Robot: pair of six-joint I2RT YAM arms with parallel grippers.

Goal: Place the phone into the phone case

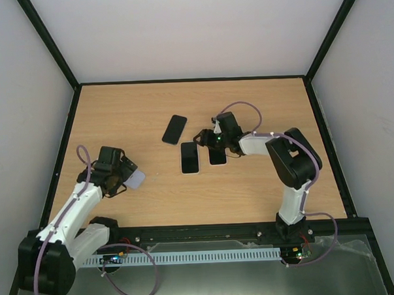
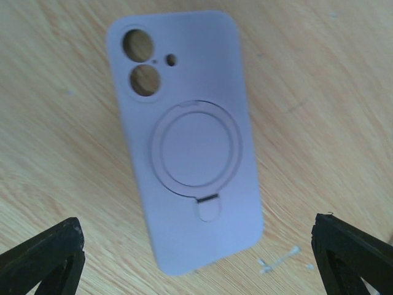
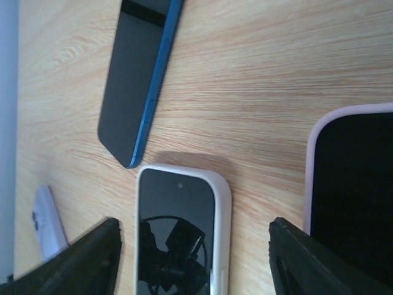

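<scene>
Your left gripper (image 2: pixel 196 224), spread wide and empty, hangs over the lilac silicone phone case (image 2: pixel 184 141), its length running ahead between the fingers (image 2: pixel 43 258), while your right gripper (image 3: pixel 195 224), parted and empty, has the bare blue-edged phone (image 3: pixel 138 74) ahead-left.

Phone case (image 2: pixel 184 141): lilac, empty, lying flat with its back up near the left edge of the table (image 1: pixel 117 112), ring stand folded down. Phone (image 1: pixel 174 129): bare, blue-edged, dark face up, lying flat and skewed near the table's centre.

Right fingers (image 1: pixel 205 139) hang over one phone (image 1: pixel 218 158) (second phone (image 1: pixel 190 158) just beside) — third phone (image 1: pixel 174 129) lies tilted, apart.
</scene>
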